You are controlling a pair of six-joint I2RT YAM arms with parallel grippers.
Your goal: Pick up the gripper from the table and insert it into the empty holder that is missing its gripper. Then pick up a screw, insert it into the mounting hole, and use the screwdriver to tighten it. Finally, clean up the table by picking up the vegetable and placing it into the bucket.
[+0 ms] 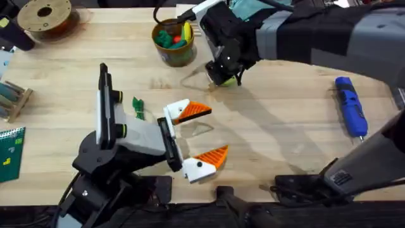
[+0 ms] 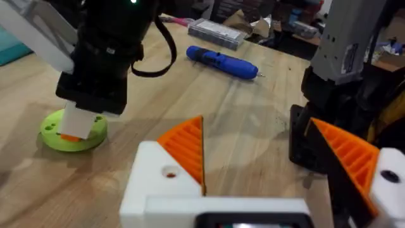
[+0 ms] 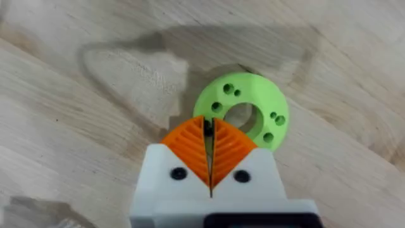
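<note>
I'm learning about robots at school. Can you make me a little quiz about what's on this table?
1. True or false: the blue screwdriver is lying on the table, with no gripper holding it.
2. What is the right gripper over? A) the bucket B) the lime-green ring C) the small green vegetable
3. Fill in the gap: the left gripper's orange pads are spread ____.

Key: 1 true. 2 B: the right wrist view has the closed orange tips right at the ring's edge. 3 apart: there is a wide gap between them.
</note>
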